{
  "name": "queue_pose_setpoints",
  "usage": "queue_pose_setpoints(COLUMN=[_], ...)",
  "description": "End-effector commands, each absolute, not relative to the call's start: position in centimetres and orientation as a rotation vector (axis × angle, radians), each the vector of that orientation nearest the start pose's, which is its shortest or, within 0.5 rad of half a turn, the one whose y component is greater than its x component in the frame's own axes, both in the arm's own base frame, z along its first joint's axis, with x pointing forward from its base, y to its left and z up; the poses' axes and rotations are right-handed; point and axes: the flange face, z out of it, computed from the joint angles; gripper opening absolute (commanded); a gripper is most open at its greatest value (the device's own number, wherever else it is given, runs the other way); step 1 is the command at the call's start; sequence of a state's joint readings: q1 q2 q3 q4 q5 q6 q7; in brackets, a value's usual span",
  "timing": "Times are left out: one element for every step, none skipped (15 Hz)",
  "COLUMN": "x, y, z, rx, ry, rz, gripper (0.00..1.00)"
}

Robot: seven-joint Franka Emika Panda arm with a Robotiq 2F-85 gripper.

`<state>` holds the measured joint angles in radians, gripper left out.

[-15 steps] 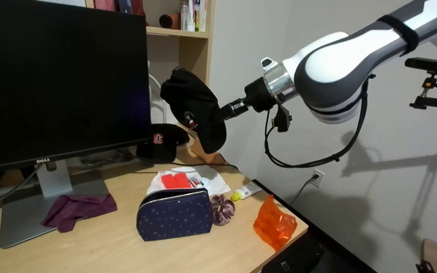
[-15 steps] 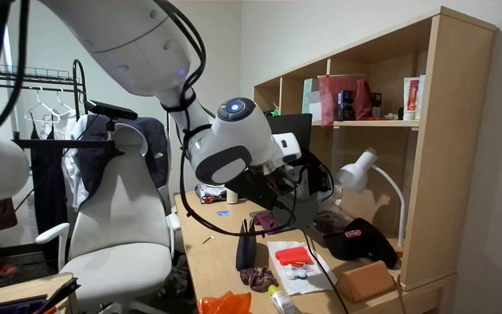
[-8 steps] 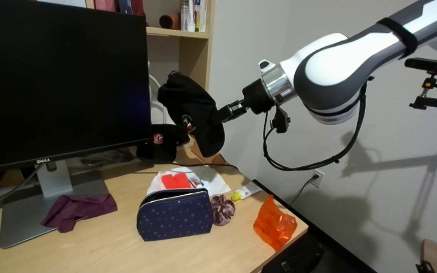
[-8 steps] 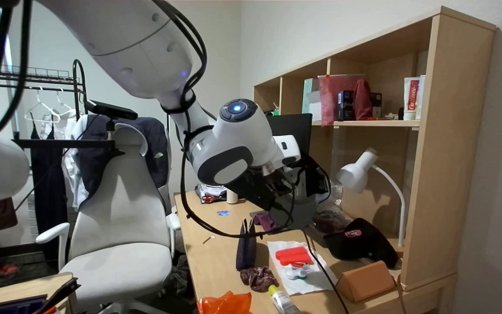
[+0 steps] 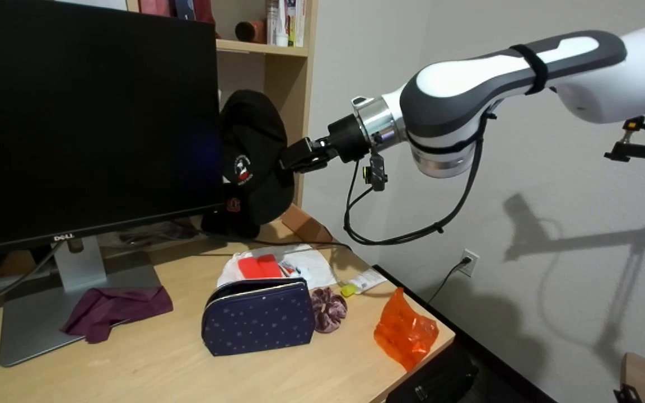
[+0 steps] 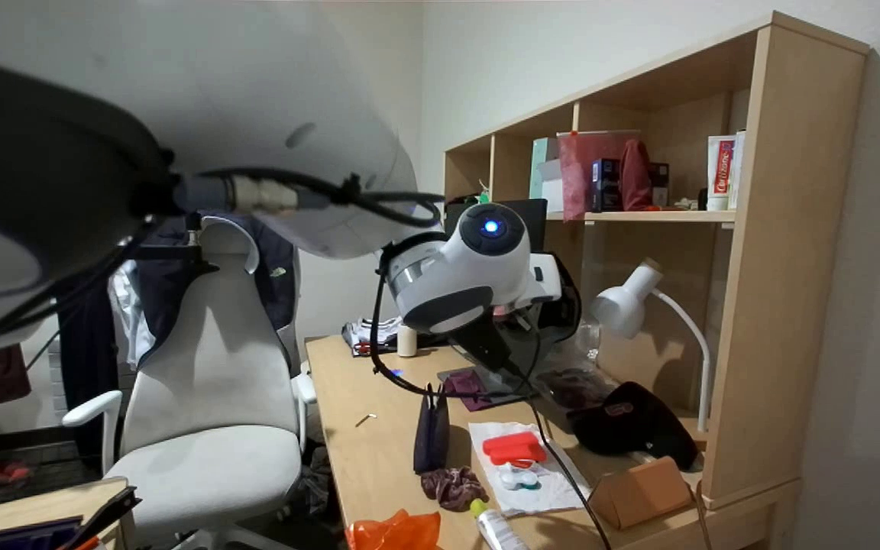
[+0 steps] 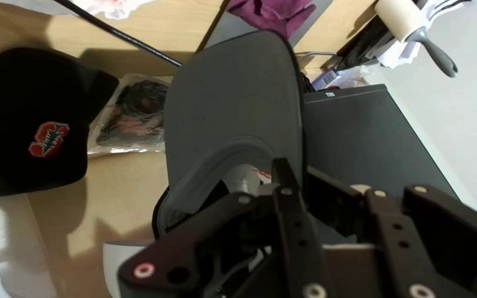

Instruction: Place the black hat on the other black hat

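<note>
My gripper [image 5: 290,159] is shut on the edge of a black hat [image 5: 252,134] with a round emblem and holds it in the air, brim hanging down. In the wrist view the fingers of the gripper [image 7: 296,176] pinch its side, and the grey underside of the held hat's brim [image 7: 230,99] shows. The other black hat [image 6: 631,420], with a red emblem, rests on the desk by the shelf. The wrist view shows this other hat [image 7: 23,124] left of the held one, apart from it. In an exterior view the held hat partly hides the other hat [image 5: 216,224].
A monitor [image 5: 93,123] stands close beside the held hat. A white lamp [image 6: 627,302] and a brown case [image 6: 642,493] stand near the resting hat. A black cable [image 7: 118,35] crosses the desk. A navy pouch [image 5: 258,319] and an orange bag [image 5: 406,330] lie nearer the front.
The arm has swung and carried the held hat left in an exterior view, toward the monitor. The hat has turned more upright and now overlaps the resting hat there. The resting hat has not moved.
</note>
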<state>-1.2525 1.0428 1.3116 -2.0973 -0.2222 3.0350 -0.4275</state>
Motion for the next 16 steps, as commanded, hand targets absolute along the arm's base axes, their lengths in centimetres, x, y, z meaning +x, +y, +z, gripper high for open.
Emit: queue_pose_setpoints(x=[62.8, 63.0, 62.9, 63.3, 63.6, 64.2, 64.7, 65.4, 66.1, 66.8, 67.7, 68.5, 69.5, 70.3, 70.9, 71.0], y=[-5.0, -5.2, -4.8, -4.7, -4.6, -4.7, -4.7, -4.8, -4.9, -5.2, -5.6, -5.9, -6.3, -6.6, -7.1, -7.0], z=[31.4, 31.1, 30.9, 30.6, 30.5, 30.5, 30.5, 30.7, 30.8, 30.8, 30.7, 30.6, 30.3, 29.9, 29.7, 29.7], rx=[-2.24, -2.225, -2.167, -2.143, -2.121, -2.078, -2.05, -2.012, -1.99, -1.974, -1.955, -1.943, -1.95, -1.947, -1.948, -1.946], ry=[-0.204, -0.196, -0.205, -0.197, -0.198, -0.191, -0.183, -0.178, -0.164, -0.146, -0.129, -0.121, -0.102, -0.085, -0.069, -0.072], rz=[-1.015, -1.017, -0.991, -0.971, -0.955, -0.943, -0.932, -0.92, -0.912, -0.901, -0.891, -0.875, -0.867, -0.855, -0.847, -0.852], gripper=[0.09, 0.09, 0.09, 0.09, 0.09, 0.1, 0.09, 0.09, 0.09, 0.09, 0.09, 0.09, 0.09, 0.09, 0.09, 0.09])
